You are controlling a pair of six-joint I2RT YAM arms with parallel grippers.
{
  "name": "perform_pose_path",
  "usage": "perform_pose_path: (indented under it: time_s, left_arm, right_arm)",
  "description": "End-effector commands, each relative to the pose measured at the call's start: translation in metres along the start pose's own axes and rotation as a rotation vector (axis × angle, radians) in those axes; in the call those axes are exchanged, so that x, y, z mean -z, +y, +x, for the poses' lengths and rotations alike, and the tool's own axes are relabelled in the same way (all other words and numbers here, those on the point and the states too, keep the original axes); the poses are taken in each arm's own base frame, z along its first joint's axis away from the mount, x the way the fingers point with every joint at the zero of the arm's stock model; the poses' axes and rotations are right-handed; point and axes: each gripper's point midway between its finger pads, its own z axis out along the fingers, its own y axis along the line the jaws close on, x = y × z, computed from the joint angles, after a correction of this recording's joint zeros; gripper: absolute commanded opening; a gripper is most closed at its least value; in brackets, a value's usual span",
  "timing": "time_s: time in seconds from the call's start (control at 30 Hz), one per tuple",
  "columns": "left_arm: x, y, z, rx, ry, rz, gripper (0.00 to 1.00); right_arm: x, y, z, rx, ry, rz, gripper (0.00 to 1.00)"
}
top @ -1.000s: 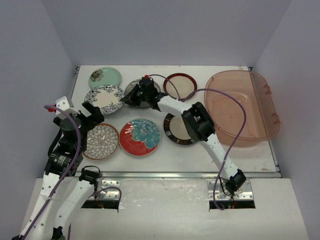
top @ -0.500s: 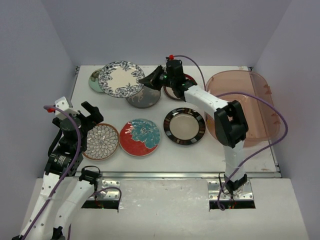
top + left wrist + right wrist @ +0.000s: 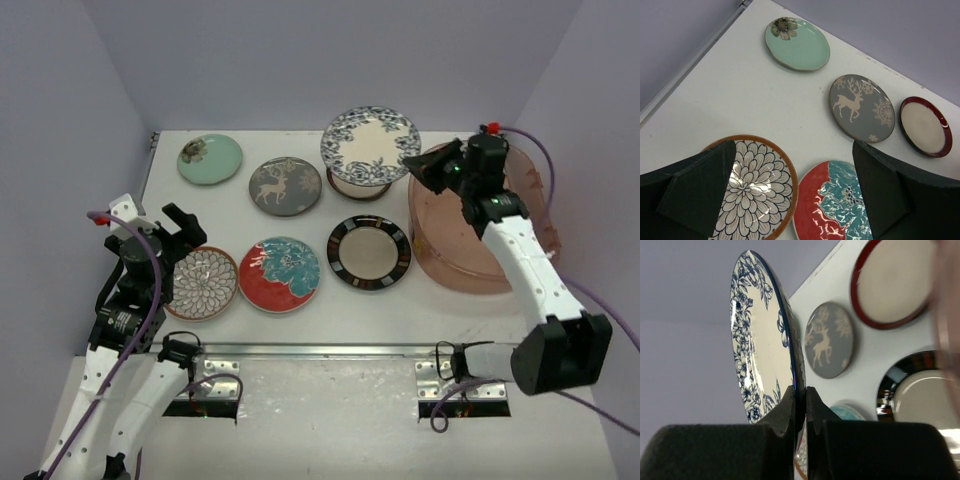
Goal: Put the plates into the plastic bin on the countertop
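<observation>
**Right gripper** (image 3: 420,166): jaws clamped on the rim of the blue-white plate (image 3: 370,146). The plate is in the air, tilted, above the maroon-rimmed plate (image 3: 925,126) and beside the left rim of the bin (image 3: 455,258). Half a second ago it hung at the far left, over the mint plate (image 3: 210,158). The arm has since swung right, and the mint plate is now in full view.

**Left gripper** (image 3: 180,228): jaws open, holding nothing, above the petal plate (image 3: 201,283). Unmoved.

**Bin**: right end of the counter (image 3: 240,225), same place.

**On the counter, unshifted**: deer plate (image 3: 285,186), black-rimmed plate (image 3: 369,252), red-teal plate (image 3: 279,274).
</observation>
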Motion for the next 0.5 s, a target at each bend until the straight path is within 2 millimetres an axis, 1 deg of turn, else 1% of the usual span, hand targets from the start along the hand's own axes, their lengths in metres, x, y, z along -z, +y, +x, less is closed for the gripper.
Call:
perform_pose_path:
  time_s: [0.0,0.03,0.13,0.17,0.2,0.27,0.37,0.4,0.47]
  left_arm:
    - [-0.001,-0.010,-0.006,0.011,-0.016,0.035,1.00]
    - [-0.001,-0.010,-0.005,0.010,-0.013,0.036,1.00]
    - [0.000,-0.010,-0.006,0.011,-0.015,0.035,1.00]
    - [-0.001,-0.010,-0.005,0.009,-0.014,0.036,1.00]
    - [-0.001,-0.010,-0.005,0.008,-0.013,0.037,1.00]
    - [-0.001,-0.012,-0.003,0.003,-0.005,0.041,1.00]
    - [-0.002,-0.015,0.000,-0.005,0.009,0.052,1.00]
    - [-0.002,-0.016,0.001,-0.007,0.011,0.056,1.00]
    - [-0.002,-0.018,0.002,-0.010,0.014,0.061,1.00]
  right_arm:
    - [0.062,0.016,-0.060,-0.042,-0.222,-0.078,0.00]
    - [0.075,0.001,-0.072,-0.073,-0.262,-0.049,0.00]
    - [0.102,-0.034,-0.095,-0.152,-0.350,0.007,0.00]
    - [0.117,-0.052,-0.109,-0.187,-0.405,0.044,0.00]
    - [0.125,-0.058,-0.111,-0.210,-0.417,0.044,0.00]
    - [0.141,-0.078,-0.123,-0.264,-0.472,0.069,0.00]
    - [0.158,-0.109,-0.138,-0.334,-0.535,0.115,0.00]
    - [0.159,-0.118,-0.139,-0.354,-0.536,0.126,0.00]
    - [0.160,-0.129,-0.143,-0.355,-0.546,0.147,0.00]
